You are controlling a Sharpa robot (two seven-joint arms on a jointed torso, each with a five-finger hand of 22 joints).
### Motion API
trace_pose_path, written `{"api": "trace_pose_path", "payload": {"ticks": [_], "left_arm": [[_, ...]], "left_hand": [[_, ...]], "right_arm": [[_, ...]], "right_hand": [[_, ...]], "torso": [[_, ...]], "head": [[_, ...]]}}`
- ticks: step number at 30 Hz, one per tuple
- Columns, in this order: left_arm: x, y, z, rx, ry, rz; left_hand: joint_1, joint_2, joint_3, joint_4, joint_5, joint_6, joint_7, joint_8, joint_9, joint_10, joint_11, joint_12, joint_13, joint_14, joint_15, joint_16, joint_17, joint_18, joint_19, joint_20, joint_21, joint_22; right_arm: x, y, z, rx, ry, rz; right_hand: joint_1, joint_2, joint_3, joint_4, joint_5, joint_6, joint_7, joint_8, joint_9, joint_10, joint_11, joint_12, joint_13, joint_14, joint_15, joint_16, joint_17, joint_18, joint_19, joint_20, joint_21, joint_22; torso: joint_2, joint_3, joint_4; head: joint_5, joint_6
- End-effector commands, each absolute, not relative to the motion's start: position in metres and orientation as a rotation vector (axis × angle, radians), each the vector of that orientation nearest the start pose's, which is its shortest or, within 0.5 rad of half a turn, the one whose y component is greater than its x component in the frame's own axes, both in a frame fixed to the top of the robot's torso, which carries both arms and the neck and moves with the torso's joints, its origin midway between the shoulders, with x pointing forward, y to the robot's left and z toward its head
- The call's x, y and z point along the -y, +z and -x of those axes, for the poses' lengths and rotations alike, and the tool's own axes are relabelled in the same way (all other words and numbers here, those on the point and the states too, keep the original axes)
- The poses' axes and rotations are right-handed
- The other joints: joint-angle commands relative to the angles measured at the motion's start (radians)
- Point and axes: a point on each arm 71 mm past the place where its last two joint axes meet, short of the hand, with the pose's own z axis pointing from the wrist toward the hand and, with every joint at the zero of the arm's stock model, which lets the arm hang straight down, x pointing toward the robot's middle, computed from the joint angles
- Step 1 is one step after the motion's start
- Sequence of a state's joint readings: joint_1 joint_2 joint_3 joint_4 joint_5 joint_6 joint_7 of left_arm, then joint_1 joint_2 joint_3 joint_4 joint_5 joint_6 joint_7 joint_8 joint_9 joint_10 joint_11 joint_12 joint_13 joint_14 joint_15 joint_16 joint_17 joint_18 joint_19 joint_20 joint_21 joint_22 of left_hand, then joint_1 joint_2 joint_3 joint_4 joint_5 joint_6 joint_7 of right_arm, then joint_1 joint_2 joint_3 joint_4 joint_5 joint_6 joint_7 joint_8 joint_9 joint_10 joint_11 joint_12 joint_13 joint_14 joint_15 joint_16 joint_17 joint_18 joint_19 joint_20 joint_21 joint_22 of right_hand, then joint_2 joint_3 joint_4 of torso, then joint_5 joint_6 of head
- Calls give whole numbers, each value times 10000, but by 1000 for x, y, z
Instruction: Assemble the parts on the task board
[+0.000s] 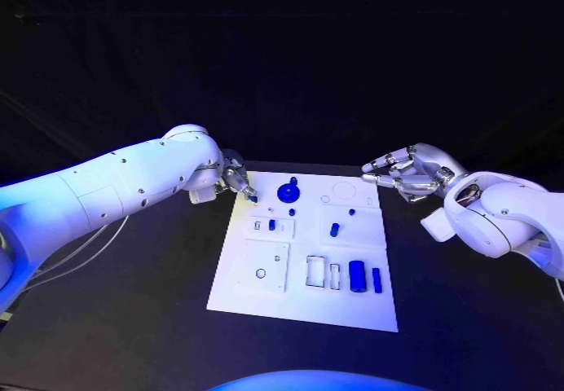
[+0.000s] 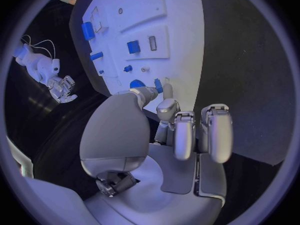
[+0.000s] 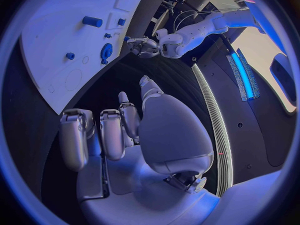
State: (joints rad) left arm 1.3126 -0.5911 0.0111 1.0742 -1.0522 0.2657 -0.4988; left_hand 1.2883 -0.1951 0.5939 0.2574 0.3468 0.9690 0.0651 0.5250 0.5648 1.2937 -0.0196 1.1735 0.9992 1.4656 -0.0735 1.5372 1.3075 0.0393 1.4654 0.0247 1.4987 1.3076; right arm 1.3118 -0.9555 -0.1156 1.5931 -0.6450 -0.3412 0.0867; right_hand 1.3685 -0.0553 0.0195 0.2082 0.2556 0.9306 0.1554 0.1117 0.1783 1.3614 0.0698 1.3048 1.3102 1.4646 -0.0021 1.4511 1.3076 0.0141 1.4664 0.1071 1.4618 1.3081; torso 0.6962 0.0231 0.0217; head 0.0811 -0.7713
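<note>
**Left hand pinches a small blue part at the board's far left corner; right hand idle off the far right corner**

The task board (image 1: 308,281) lies in the middle of the black table (image 1: 129,309), its long sides running away from the robot. A blue gear (image 1: 288,193) sits near the board's far edge. Toward the middle are two small blue pegs (image 1: 271,224), one in the left inset and one (image 1: 334,229) in the right inset. Along the near right part, a thick blue cylinder (image 1: 356,276) lies beside a thinner blue rod (image 1: 377,279), next to two open rectangular slots.

The left hand (image 1: 231,180) is at the board's far left corner. In the left wrist view its thumb and a fingertip (image 2: 167,91) close on a small blue piece (image 2: 159,86) just above the board, while the other fingers stay curled back.

The right hand (image 1: 406,173) hangs over the table just off the board's far right corner, apart from the plate. Its fingers are loosely bent and separated, grasping nothing.
</note>
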Motion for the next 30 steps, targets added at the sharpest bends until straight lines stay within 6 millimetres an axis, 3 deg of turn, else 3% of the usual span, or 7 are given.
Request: {"api": "trace_pose_path", "payload": {"ticks": [1, 9, 15, 30], "left_arm": [[-216, -174, -565, -22222, -4588, 3648], [-215, -166, -551, -21558, -5203, 3241], [-214, -168, -542, -20872, -4944, 2373], [-210, -194, -512, -20205, -4454, 1620]], "left_hand": [[-121, -35, 1777, -1875, 64, 120, -63, 52, 44, 122, 10, 84, 75, 918, -45, 39, 2180, -109, 441, -14, 40, 1567], [-208, -153, 1768, -2008, 62, 203, -90, 48, 72, 203, -19, 89, 98, 918, -69, 39, 2181, -111, 447, -31, 44, 1577], [-232, -290, 1723, -2159, 57, 334, -129, 28, 80, 364, -57, 160, 233, 920, -99, 42, 2186, -129, 484, -54, 84, 1643], [-237, -415, 1792, -2292, 189, 557, -182, -57, 48, 592, -115, 241, 417, 924, -153, 49, 2197, -179, 598, -98, 207, 1835]], "right_arm": [[239, -156, -481, -16881, 10882, -5238], [240, -156, -481, -16868, 10878, -5259], [241, -155, -481, -16854, 10862, -5281], [244, -155, -480, -16804, 10820, -5322]], "right_hand": [[-58, 38, -35, 0, 54, 12, 2, -51, -7, 45, -4, 24, 276, 630, -54, -10, 960, 147, 449, -91, -9, 1822], [-80, 59, -39, 8, 72, 23, 1, -47, -6, 58, -5, 38, 286, 631, -55, -13, 961, 144, 456, -92, -2, 1829], [-93, 76, -39, 15, 81, 28, 1, -45, -5, 56, -7, 34, 282, 631, -55, -17, 957, 145, 455, -93, -5, 1826], [-140, 127, -44, 40, 121, 40, -2, -43, -4, 57, -8, 31, 278, 632, -57, -23, 955, 146, 454, -96, -14, 1822]], "torso": [[-36, 12, 37], [-83, 9, 97], [-85, 27, 93], [-65, 12, 85]], "head": [[39, -17], [32, -68], [29, -80], [58, -150]]}}
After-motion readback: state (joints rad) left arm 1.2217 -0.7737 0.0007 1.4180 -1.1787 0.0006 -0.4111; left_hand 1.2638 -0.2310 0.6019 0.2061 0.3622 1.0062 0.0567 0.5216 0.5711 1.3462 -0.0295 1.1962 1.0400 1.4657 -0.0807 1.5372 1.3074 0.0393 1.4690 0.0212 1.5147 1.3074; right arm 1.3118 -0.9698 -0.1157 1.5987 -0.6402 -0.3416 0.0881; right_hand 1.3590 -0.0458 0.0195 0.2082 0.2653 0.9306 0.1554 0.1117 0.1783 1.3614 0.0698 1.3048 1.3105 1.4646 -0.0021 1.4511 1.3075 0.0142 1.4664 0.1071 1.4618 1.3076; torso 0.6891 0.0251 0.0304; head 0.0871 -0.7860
